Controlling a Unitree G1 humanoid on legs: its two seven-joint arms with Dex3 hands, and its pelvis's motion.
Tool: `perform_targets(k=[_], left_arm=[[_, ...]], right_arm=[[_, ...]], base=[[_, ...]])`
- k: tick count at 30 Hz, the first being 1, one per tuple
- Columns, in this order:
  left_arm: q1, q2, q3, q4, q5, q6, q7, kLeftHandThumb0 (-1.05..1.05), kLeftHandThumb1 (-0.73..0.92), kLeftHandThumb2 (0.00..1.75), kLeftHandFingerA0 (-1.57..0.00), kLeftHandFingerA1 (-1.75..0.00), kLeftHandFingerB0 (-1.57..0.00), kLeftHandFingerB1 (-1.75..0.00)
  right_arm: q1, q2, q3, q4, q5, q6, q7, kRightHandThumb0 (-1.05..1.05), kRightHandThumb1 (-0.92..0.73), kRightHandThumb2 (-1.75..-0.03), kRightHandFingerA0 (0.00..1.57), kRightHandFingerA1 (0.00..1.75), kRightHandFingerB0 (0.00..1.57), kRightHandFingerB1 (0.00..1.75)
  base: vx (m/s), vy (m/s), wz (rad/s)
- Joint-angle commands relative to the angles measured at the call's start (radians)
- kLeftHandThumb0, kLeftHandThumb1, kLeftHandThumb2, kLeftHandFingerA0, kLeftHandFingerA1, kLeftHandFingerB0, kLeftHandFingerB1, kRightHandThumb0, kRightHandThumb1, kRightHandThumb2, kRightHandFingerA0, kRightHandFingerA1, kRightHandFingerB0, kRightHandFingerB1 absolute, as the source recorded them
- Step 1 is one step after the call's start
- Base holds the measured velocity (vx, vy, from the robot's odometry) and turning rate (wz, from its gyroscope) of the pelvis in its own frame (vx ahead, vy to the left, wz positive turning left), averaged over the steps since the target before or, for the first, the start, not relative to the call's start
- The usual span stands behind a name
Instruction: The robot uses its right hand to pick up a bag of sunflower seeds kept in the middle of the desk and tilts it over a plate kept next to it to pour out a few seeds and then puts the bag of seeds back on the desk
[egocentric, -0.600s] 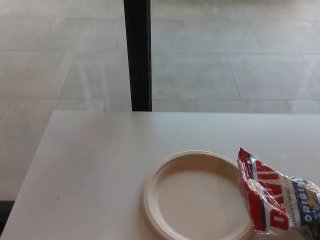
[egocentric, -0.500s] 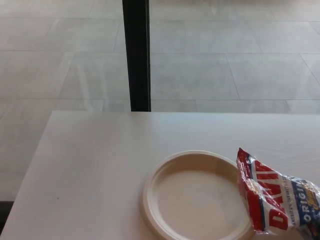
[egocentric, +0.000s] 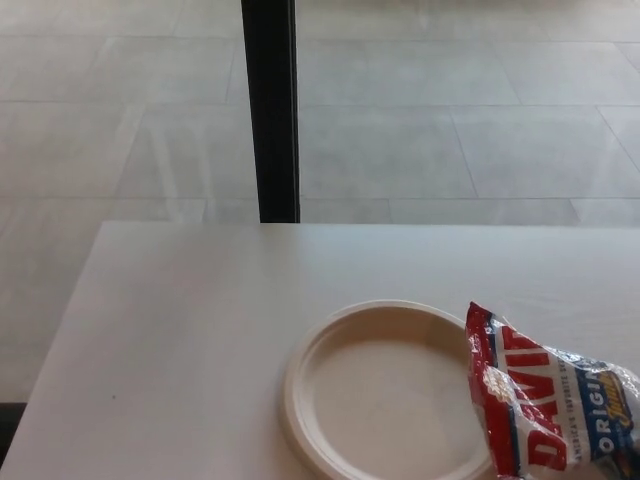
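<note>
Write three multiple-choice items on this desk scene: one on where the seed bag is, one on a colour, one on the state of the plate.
1. Where is the bag of sunflower seeds relative to the plate?
A. At the plate's right side, its end over the rim
B. Far off at the desk's left edge
C. On the floor beyond the desk

2. What colour is the post standing behind the desk?
A. Red
B. Black
C. Yellow

3. What is the state of the plate?
A. Heaped with seeds
B. Turned upside down
C. Upright, with no seeds visible in it

Answers: 
1 A, the bag's red end overlaps the plate's right rim. 
2 B, the upright post against the pale tiled floor is black. 
3 C, the plate's hollow faces up and shows bare. 
Neither robot hand appears in the head view.
</note>
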Motion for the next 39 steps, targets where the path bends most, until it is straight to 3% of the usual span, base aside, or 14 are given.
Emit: perform_targets(k=[1,10,11,12,13,14,15,18,19,21,28,31,32,39], left_arm=[[0.010,0.018,-0.001,-0.001,-0.029,-0.022,-0.028,-0.48,0.54,0.89,-0.06,-0.61,-0.04,-0.47],[0.012,0.027,-0.070,0.017,0.018,-0.069,-0.006,-0.53,0.56,0.91,-0.22,-0.66,-0.11,-0.54],[0.005,0.027,-0.065,0.020,0.005,-0.059,-0.011,-0.52,0.55,0.88,-0.21,-0.67,-0.13,-0.55],[0.004,0.027,-0.067,0.021,0.002,-0.058,-0.011,-0.52,0.55,0.88,-0.21,-0.67,-0.13,-0.55],[0.006,0.021,-0.054,0.021,-0.015,-0.061,-0.018,-0.53,0.51,0.92,-0.22,-0.68,-0.13,-0.56],[0.010,0.026,-0.080,0.019,0.013,-0.075,-0.007,-0.54,0.54,0.94,-0.25,-0.68,-0.15,-0.56],[0.006,0.025,-0.075,0.026,0.007,-0.072,-0.003,-0.52,0.54,0.92,-0.23,-0.67,-0.15,-0.56],[0.011,0.024,-0.062,0.022,-0.015,-0.061,-0.025,-0.51,0.56,0.86,-0.19,-0.67,-0.12,-0.55],[0.010,0.023,-0.057,0.023,-0.020,-0.058,-0.021,-0.51,0.55,0.88,-0.20,-0.68,-0.13,-0.55],[0.006,0.025,-0.059,0.022,-0.018,-0.056,-0.015,-0.50,0.57,0.87,-0.21,-0.68,-0.16,-0.56],[0.001,0.027,-0.069,0.030,-0.015,-0.049,0.002,-0.52,0.55,0.86,-0.22,-0.66,-0.12,-0.53],[0.002,0.026,-0.061,0.022,-0.027,-0.037,-0.005,-0.51,0.55,0.86,-0.26,-0.72,-0.15,-0.55],[0.000,0.027,-0.064,0.024,-0.025,-0.037,-0.004,-0.52,0.56,0.87,-0.24,-0.70,-0.14,-0.55],[0.001,0.018,-0.033,0.036,-0.055,-0.018,-0.009,-0.45,0.58,0.82,-0.13,-0.63,-0.13,-0.54]], right_arm=[[-0.096,-0.099,-0.026,-0.047,0.066,-0.066,0.027,-1.05,-0.84,-0.85,0.00,0.00,0.00,0.00],[-0.204,-0.181,0.074,-0.311,0.067,-0.121,0.205,-1.05,-0.74,-0.75,0.00,0.00,0.00,0.00],[-0.218,-0.178,0.104,-0.410,0.062,-0.129,0.220,-1.05,-0.58,-1.26,0.00,0.64,0.00,0.57],[-0.217,-0.177,0.108,-0.429,0.063,-0.124,0.221,-1.05,-0.58,-1.26,0.00,0.64,0.00,0.57],[-0.240,-0.179,0.149,-0.517,0.059,-0.113,0.251,-1.05,-0.62,-0.76,0.00,0.46,0.00,0.48],[-0.249,-0.181,0.171,-0.561,0.063,-0.100,0.276,-1.05,-0.39,-1.11,0.00,0.69,0.00,0.65],[-0.246,-0.181,0.186,-0.623,0.085,-0.056,0.303,-1.05,-0.55,-0.74,0.00,0.55,0.00,0.61],[-0.238,-0.191,0.236,-0.726,0.090,-0.006,0.355,-1.05,-0.35,-1.04,0.00,0.77,0.00,0.74],[-0.240,-0.187,0.269,-0.740,0.079,-0.015,0.383,-1.05,-0.46,-0.70,0.00,0.82,0.00,0.92],[-0.241,-0.185,0.335,-0.763,0.028,-0.049,0.404,-1.05,-0.31,-0.94,0.00,0.91,0.00,1.00],[-0.229,-0.189,0.531,-0.745,-0.148,-0.132,0.385,-1.05,-0.41,-0.68,0.00,1.22,0.00,1.30],[-0.255,-0.211,0.597,-0.678,-0.210,-0.142,0.374,-1.05,-0.33,-0.80,0.07,1.14,0.00,1.19],[-0.264,-0.214,0.610,-0.663,-0.219,-0.137,0.372,-0.36,0.21,-0.71,0.36,0.80,0.23,0.72],[-0.321,-0.241,0.677,-0.562,-0.268,-0.156,0.350,-0.36,0.19,-0.71,0.36,0.80,0.24,0.73]], base=[[0.00,0.000,0.00],[0.00,0.000,0.00],[0.00,0.000,0.00],[0.00,0.000,0.00],[0.00,0.000,0.00],[0.00,0.000,0.00],[0.00,0.000,0.00],[0.00,0.000,0.00],[0.00,0.000,0.00],[0.00,0.000,0.00],[0.00,0.000,0.00],[0.00,0.000,0.00],[0.00,0.000,0.00],[0.00,0.000,0.00]])
